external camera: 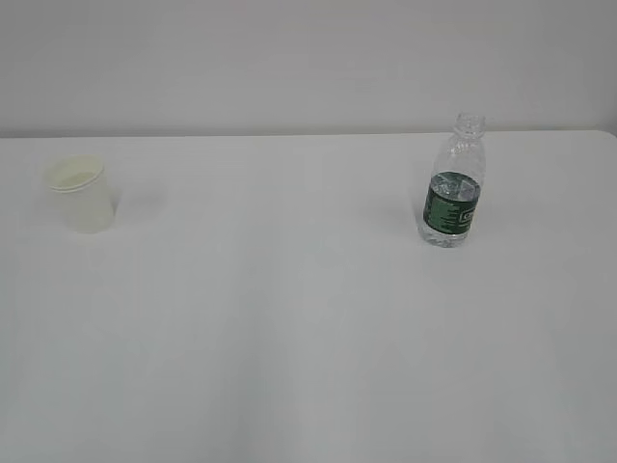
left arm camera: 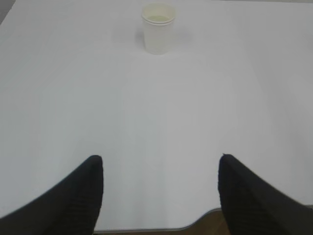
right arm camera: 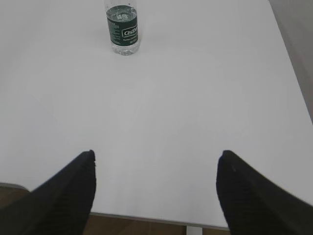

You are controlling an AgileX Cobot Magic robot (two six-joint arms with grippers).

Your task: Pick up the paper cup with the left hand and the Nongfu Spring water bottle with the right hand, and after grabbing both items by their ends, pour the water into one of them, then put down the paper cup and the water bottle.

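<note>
Both grippers, left and right, gape empty; paper cup, bottle stand unobstructed.

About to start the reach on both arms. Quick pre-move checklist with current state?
1. Paper cup upright, rim up, on the table: ok.
2. Water bottle upright, neck uncapped: ok.
3. Left hand open, nothing between its fingers, cup ahead and centred in the left wrist view: ok.
4. Right hand open and empty, but bottle sits left of centre in the right wrist view: not ok, needs lateral correction.
5. Bare table between each hand and its target: ok.
6. Water level in the bottle, cup contents: cannot tell.
</note>
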